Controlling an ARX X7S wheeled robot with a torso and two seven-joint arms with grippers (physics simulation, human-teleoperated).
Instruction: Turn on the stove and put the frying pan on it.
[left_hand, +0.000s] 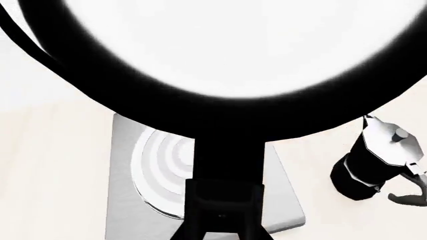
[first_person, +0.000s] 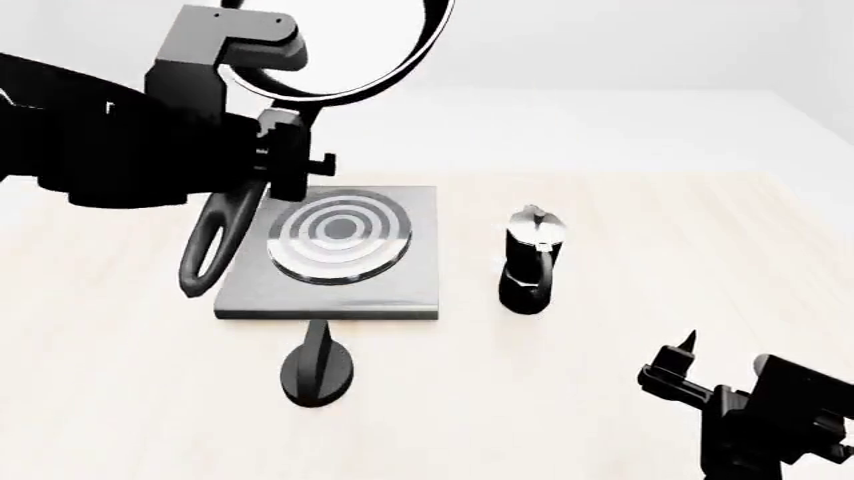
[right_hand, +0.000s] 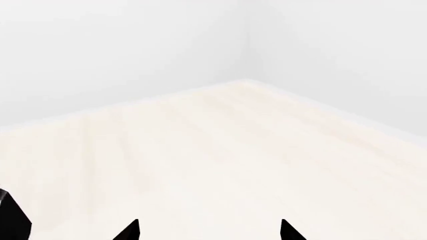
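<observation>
Over a pale desk, the left pincer grips the frying pan aloft; the stove beneath awaits it; the right pincer stands open.

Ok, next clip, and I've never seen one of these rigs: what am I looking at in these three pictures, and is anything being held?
These are simulator renders of a two-armed robot on wheels. The head view looks down from its head over a pale table. The other two come from cameras near each gripper.

On the table lie a grey stove with burner rings, a small black knob in front of it, and a moka pot beside it.

The left gripper is shut on the handle of the frying pan, holding it in the air above the stove, tilted up. In the left wrist view the pan fills most of the picture, with the stove below.

The right gripper is open and empty; its camera shows bare table, fingertips and part of a black object at the left edge.
</observation>
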